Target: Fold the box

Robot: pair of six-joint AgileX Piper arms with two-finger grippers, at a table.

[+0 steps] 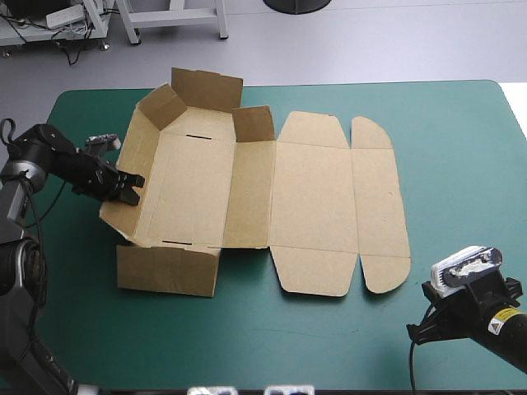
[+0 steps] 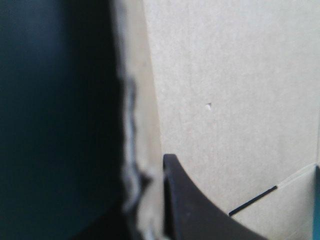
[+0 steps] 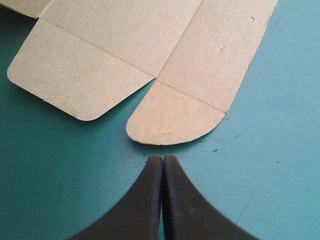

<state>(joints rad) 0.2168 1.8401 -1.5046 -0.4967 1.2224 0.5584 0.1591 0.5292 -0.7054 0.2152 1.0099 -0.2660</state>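
I find the box (image 1: 247,181) lying left of centre on the teal-green counter (image 1: 428,107). Its left wall (image 1: 136,156) and far flaps are raised, and its lid panels lie flat toward the right. My left gripper (image 1: 130,183) has its black fingers clamped on that raised wall, with the board between them. My right gripper (image 3: 162,157) sits near the counter's front right corner. Its fingers are pressed together in one arch, just short of the lid's rounded near flap (image 3: 175,117) and apart from it.

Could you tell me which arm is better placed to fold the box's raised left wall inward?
Probably left: the left end effector is shut on the box there; the right end effector sits shut by the opposite flap.
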